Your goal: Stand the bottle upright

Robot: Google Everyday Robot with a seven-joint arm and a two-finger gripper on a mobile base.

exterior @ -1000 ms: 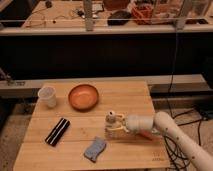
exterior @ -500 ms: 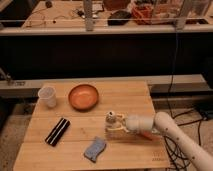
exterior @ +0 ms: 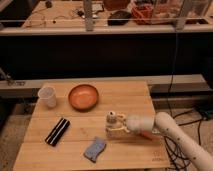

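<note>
The bottle point(exterior: 112, 123) is small and pale, with a whitish round cap on top. It is upright near the middle right of the wooden table point(exterior: 130, 95). My gripper point(exterior: 117, 128) is right at the bottle's middle, reaching in from the right on a white arm point(exterior: 160, 125). The bottle's base is partly hidden by the gripper. I cannot tell whether the base rests on the table.
An orange bowl point(exterior: 83, 96) sits behind the bottle to the left. A translucent white cup point(exterior: 47, 96) stands at the far left. A black flat object point(exterior: 57, 131) and a blue sponge point(exterior: 95, 148) lie at the front left. The table's right edge is near the arm.
</note>
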